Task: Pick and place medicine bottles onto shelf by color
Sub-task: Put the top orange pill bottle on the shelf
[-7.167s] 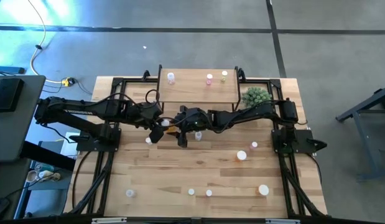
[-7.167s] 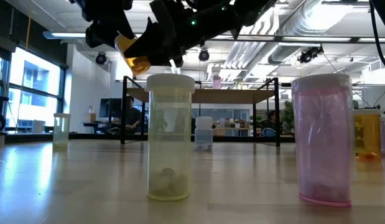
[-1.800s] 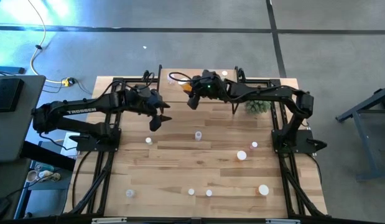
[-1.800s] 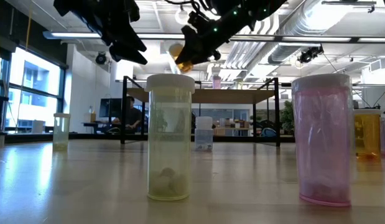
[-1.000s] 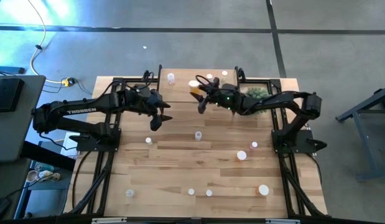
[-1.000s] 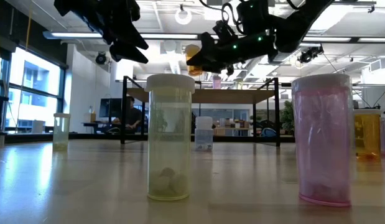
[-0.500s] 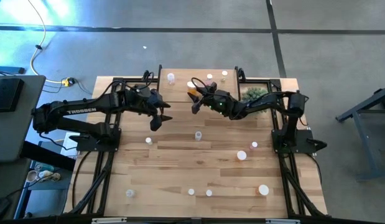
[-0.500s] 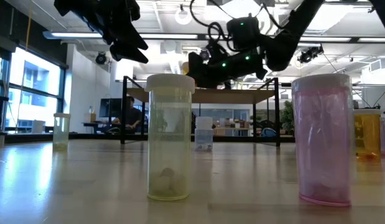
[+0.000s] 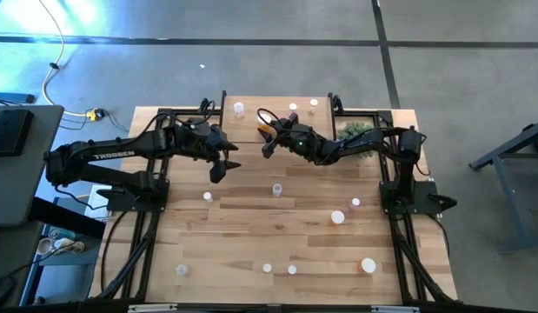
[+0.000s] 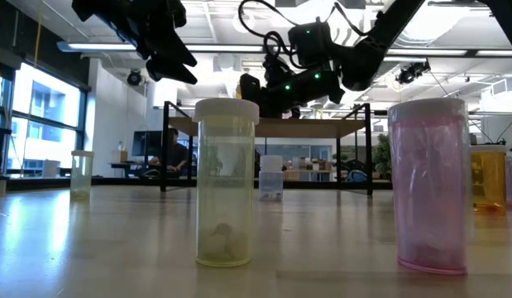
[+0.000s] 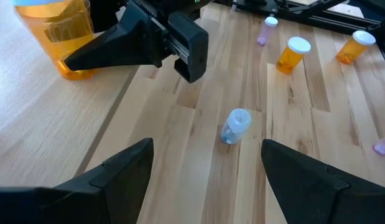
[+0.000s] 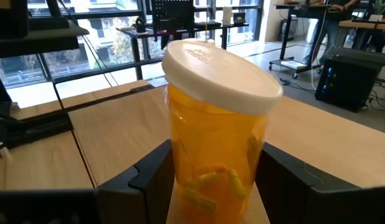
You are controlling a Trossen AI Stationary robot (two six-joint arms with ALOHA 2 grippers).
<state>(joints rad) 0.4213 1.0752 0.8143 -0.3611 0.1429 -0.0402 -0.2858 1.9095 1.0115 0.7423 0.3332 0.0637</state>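
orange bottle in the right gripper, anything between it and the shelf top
Nothing visible. The right gripper holds the orange bottle over the shelf, with bare board beside it. The other shelf bottles stand farther back, out of the way.

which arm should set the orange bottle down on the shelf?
Right. Its gripper is shut on the orange bottle, which is already at the shelf, tilted, with the shelf top under it. The left gripper is open and empty, off the shelf's front edge above the table.
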